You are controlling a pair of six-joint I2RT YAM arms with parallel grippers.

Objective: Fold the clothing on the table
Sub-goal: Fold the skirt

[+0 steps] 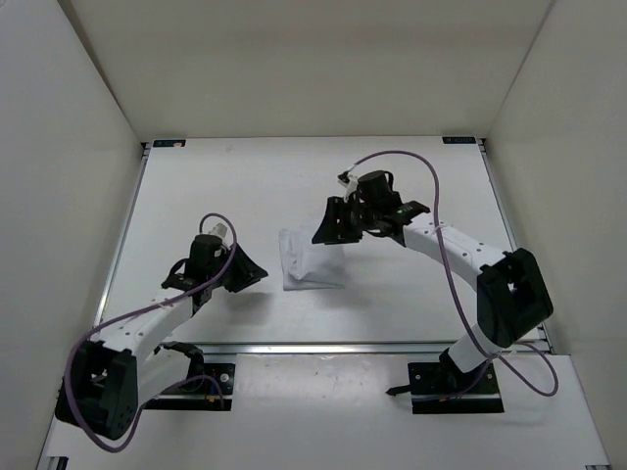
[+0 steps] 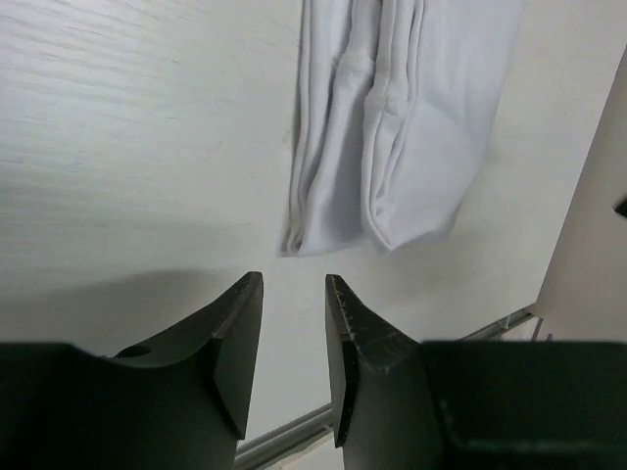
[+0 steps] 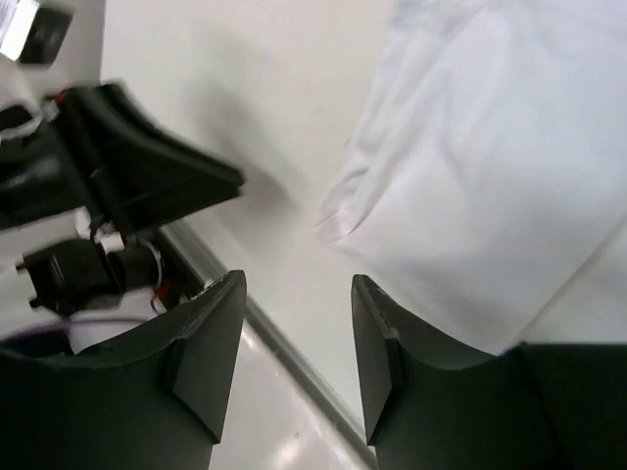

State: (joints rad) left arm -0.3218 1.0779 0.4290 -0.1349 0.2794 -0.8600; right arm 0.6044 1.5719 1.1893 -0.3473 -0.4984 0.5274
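The left hand [image 2: 294,284] has its dark, wedge-shaped fingers a narrow gap apart with nothing between them, just short of one end of the clothing [image 2: 392,127]. The right hand [image 3: 299,284] stands wider, also empty, over the fabric's edge. The clothing is thin, soft and white, folded into a creased, layered oblong on the smooth white bench [image 1: 216,186], between the 2 hands.

The clothing [image 1: 306,262] is plain white, greyish only along its creases, on an equally white table [image 1: 225,186]. Left of the clothing my left gripper [image 2: 294,284] is matte black. At the clothing's other side my right gripper [image 3: 297,284] is black too. Purple cables [image 1: 402,153] trail along my white arms [image 1: 453,251].
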